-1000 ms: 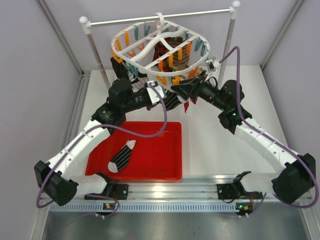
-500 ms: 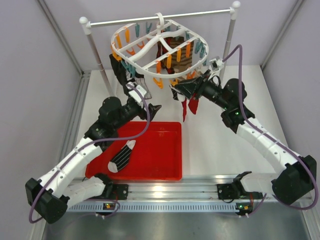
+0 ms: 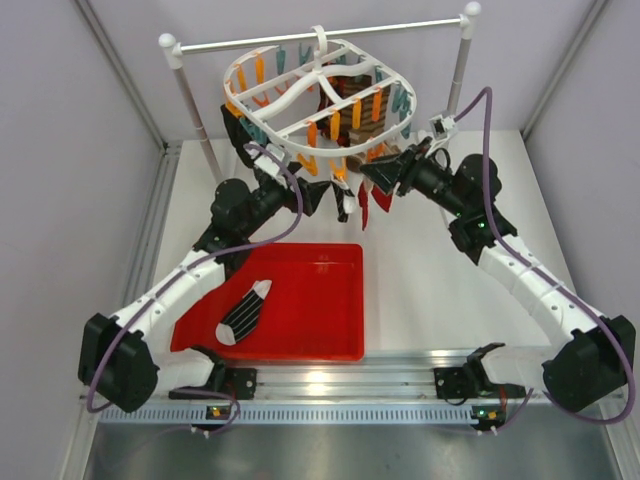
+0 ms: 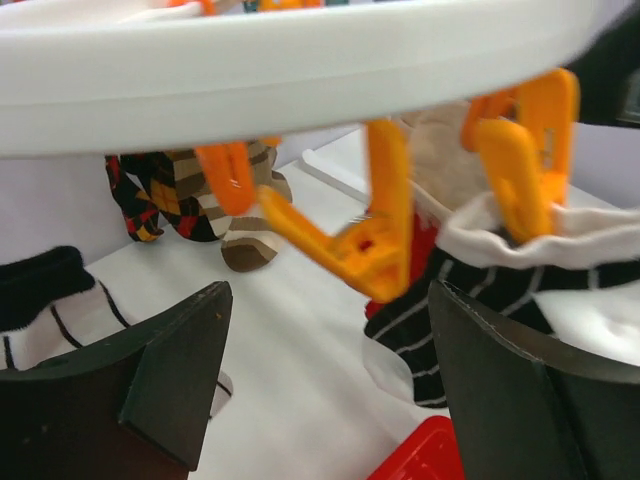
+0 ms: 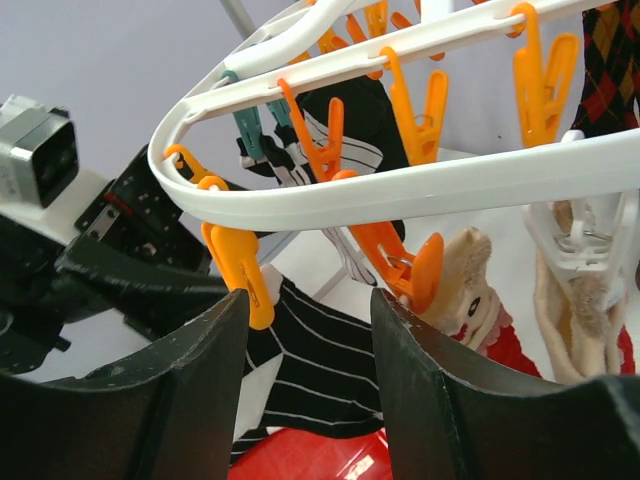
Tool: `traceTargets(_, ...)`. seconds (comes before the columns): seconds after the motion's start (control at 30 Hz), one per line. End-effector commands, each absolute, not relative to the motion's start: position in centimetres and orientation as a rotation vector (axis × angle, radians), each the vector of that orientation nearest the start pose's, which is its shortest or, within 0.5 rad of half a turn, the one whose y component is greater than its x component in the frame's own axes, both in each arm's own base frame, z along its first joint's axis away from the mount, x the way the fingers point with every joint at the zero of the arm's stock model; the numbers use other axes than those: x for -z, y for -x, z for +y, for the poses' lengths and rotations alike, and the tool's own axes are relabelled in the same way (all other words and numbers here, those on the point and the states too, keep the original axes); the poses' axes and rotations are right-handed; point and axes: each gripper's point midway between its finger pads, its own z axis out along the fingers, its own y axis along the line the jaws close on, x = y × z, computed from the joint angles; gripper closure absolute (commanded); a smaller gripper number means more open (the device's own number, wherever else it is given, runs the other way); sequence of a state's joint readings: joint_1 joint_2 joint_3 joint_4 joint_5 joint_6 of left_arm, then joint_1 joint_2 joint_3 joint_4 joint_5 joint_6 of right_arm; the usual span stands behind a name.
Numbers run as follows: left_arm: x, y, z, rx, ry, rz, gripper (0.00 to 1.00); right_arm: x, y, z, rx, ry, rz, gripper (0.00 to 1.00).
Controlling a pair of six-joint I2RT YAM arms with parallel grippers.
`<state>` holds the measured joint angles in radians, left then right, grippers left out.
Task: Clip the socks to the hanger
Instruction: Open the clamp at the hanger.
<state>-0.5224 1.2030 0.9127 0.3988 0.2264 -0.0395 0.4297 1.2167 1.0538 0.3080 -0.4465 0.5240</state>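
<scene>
The white hanger (image 3: pixel 318 92) hangs from the rod, with orange and teal clips. A black striped sock (image 3: pixel 346 203) hangs from an orange clip (image 5: pixel 236 266) at its near rim, next to dark red socks (image 3: pixel 366 212). My left gripper (image 3: pixel 322 197) is open and empty just left of that sock; in its wrist view (image 4: pixel 330 375) the hanger rim (image 4: pixel 300 70) is overhead and the clipped sock (image 4: pixel 500 290) is at the right. My right gripper (image 3: pixel 372 178) is open and empty just right of it, the sock (image 5: pixel 325 370) just beyond its jaw tips. Another black striped sock (image 3: pixel 245 312) lies in the tray.
The red tray (image 3: pixel 310 335) sits on the table in front of the left arm. The white rod (image 3: pixel 380 27) on two posts carries the hanger. Brown striped (image 4: pixel 245 235), argyle (image 4: pixel 150 195) and beige (image 5: pixel 462 285) socks hang from other clips.
My left gripper let go of the black striped sock, drew back toward the tray, then came up to the hanger again. The hanger swung back a little. The right gripper stayed at about the same height.
</scene>
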Motion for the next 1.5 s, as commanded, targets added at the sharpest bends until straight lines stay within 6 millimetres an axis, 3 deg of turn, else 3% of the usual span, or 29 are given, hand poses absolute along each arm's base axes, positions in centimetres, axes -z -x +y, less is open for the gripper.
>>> traceTargets(0.0, -39.0, -35.8, -24.4, 0.718, -0.469, 1.226, 0.16, -40.0, -32.9, 24.6, -1.062, 0.330, 1.438, 0.49)
traceTargets(0.13, -39.6, -36.7, -24.1, 0.768, -0.497, 1.187, 0.19, -39.8, -33.4, 24.4, -1.052, 0.322, 1.445, 0.49)
traceTargets(0.33, -40.7, -33.2, -25.8, 0.795, -0.740, 1.023, 0.23, -39.8, -34.4, 24.2, -1.048, 0.298, 1.450, 0.49)
traceTargets(0.43, -40.9, -32.6, -25.9, 0.772, -0.776, 1.000, 0.30, -40.0, -35.1, 24.2, -1.042, 0.287, 1.446, 0.49)
traceTargets(0.57, -40.6, -32.1, -26.0, 0.754, -0.819, 1.006, 0.54, -40.2, -35.9, 23.7, -1.040, 0.257, 1.448, 0.49)
traceTargets(0.6, -40.4, -32.1, -26.2, 0.734, -0.834, 1.006, 0.65, -40.4, -36.2, 23.7, -1.041, 0.253, 1.446, 0.49)
traceTargets(0.73, -40.5, -32.0, -26.6, 0.707, -0.838, 1.016, 0.87, -40.8, -36.7, 23.4, -1.039, 0.240, 1.439, 0.49)
traceTargets(0.87, -40.8, -31.8, -27.3, 0.697, -0.852, 1.013, 0.93, -40.9, -36.4, 23.2, -1.043, 0.250, 1.440, 0.49)
traceTargets(1.2, -40.5, -32.1, -29.6, 0.648, -0.901, 1.088, 0.98, -42.3, -31.5, 22.0, -1.003, 0.388, 1.396, 0.43)
traceTargets(1.3, -40.5, -32.1, -29.8, 0.639, -0.899, 1.110, 0.97, -43.2, -30.3, 21.6, -0.992, 0.397, 1.368, 0.53)
traceTargets(1.37, -40.2, -32.2, -30.0, 0.636, -0.897, 1.144, 0.97, -43.3, -30.1, 21.4, -0.970, 0.395, 1.366, 0.55)
traceTargets(1.47, -39.8, -32.3, -30.4, 0.634, -0.906, 1.179, 0.97, -42.2, -30.3, 20.3, -0.886, 0.371, 1.445, 0.45)
